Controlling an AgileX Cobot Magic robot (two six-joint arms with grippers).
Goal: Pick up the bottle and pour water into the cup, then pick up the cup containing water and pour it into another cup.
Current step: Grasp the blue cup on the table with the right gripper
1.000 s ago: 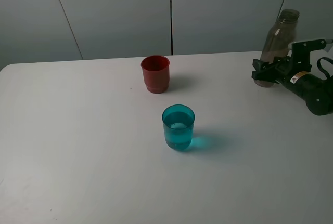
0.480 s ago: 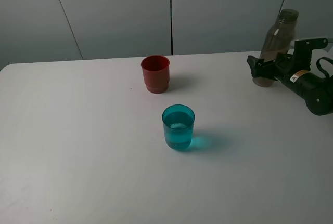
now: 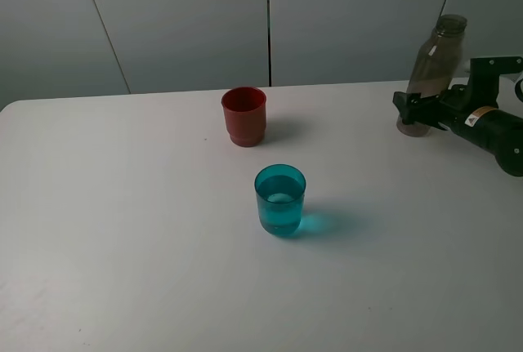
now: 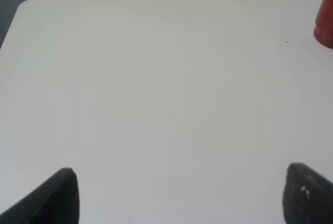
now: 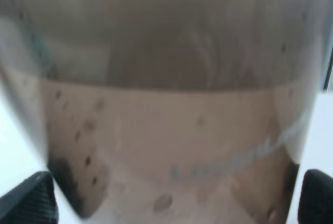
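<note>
The smoky grey-brown bottle (image 3: 431,66) stands uncapped at the table's far right rear and fills the right wrist view (image 5: 166,104), with liquid in its lower part. My right gripper (image 3: 411,113) is open, its fingertips (image 5: 28,203) spread on either side of the bottle's base. The teal cup (image 3: 280,198) holds water and stands mid-table. Behind it, slightly to the left, sits the red cup (image 3: 243,115), whose edge also shows in the left wrist view (image 4: 327,21). My left gripper (image 4: 182,198) is open over bare table and is out of the exterior view.
The white table (image 3: 122,229) has a rounded corner at the back left. A grey panelled wall (image 3: 188,17) rises right behind it. The bottle stands close to the table's rear edge.
My right gripper's jaws have spread apart off the bottle's base, and the arm has drawn back slightly to the right. The bottle and both cups have stayed where they were.
</note>
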